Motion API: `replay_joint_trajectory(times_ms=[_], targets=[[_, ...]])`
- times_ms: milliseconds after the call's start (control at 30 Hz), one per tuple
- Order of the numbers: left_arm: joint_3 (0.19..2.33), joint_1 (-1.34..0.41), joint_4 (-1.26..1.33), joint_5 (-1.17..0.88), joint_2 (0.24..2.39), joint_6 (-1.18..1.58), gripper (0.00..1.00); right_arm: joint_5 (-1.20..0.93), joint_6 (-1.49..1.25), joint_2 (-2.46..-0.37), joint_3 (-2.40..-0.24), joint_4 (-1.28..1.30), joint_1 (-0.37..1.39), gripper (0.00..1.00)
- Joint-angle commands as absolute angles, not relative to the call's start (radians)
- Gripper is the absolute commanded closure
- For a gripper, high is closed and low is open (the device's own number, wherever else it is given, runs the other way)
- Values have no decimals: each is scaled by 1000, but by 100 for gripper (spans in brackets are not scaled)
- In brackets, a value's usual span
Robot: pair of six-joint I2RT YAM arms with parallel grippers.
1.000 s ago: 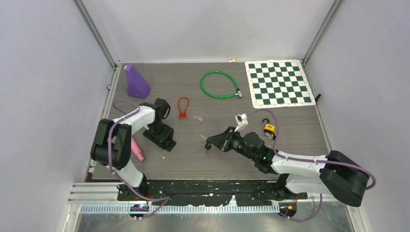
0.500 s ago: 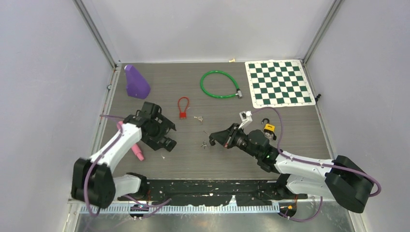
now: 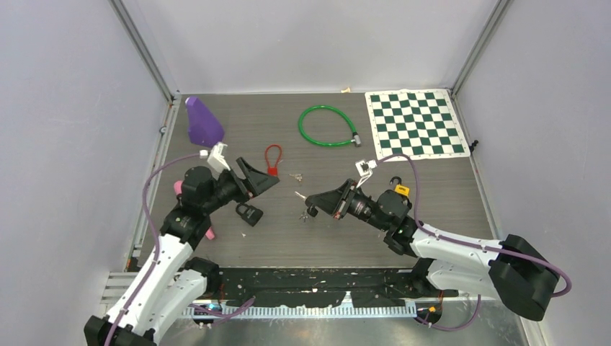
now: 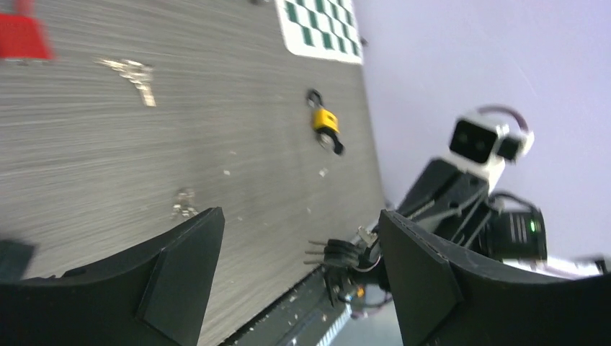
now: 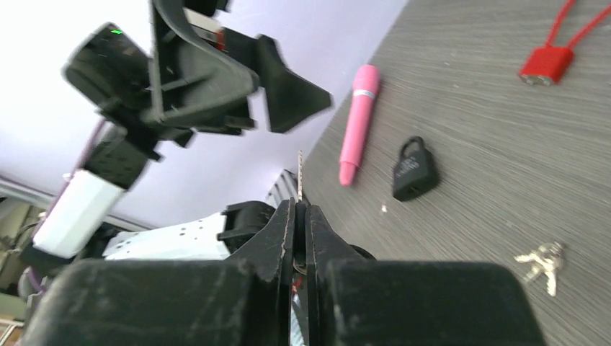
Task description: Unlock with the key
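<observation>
Your right gripper (image 5: 300, 210) carries the key (image 5: 300, 171) above the desk (image 3: 461, 189). Its fingers are pressed together on the head end, so only the thin blade stands out past the tips. The blade's long axis runs in line with the fingers and points across the middle of the desk toward the left gripper (image 3: 258, 180). That gripper hangs raised, fingers wide apart with nothing between them.

The black padlock (image 3: 249, 213) lies flat on the desk near the left gripper, shackle toward the far left and body toward the near right. Its keyway cannot be seen.

Judged from here, the key is small, stiff and light, a smooth sliver of metal that could twist in a pinch. Grip it on the flat of the head and push straight along the blade.

The padlock looks hard, compact and likely to skid on the wood-grain top. You would do well to take it across the flat faces of the body, leaving the shackle and bottom end free.

A pink marker (image 5: 358, 122), a red cable lock (image 3: 272, 161), a yellow padlock (image 3: 400, 190) and loose keys (image 3: 295, 176) lie around them.
</observation>
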State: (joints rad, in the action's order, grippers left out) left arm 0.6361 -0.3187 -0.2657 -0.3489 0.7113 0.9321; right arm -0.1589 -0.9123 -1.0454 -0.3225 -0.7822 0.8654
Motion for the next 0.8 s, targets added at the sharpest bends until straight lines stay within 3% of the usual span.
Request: replay_joint_trajectory(times_ms=[0,267,633,767], targets=[[562,-366,192,-650,731,967,19,-228,-978,-1071,-388,-970,862,95],[525,-474,436,-669,741,1000,27,-242,-1044,-1109,-389,-1094,868,95],[498,-502,499,-631,782,1029,41,-224,-1054,-1109,-389,-1117,877,95],[503,-515,532,-622,808,1044,55,-230,-1052,-1121,-395,-1124,882,94]])
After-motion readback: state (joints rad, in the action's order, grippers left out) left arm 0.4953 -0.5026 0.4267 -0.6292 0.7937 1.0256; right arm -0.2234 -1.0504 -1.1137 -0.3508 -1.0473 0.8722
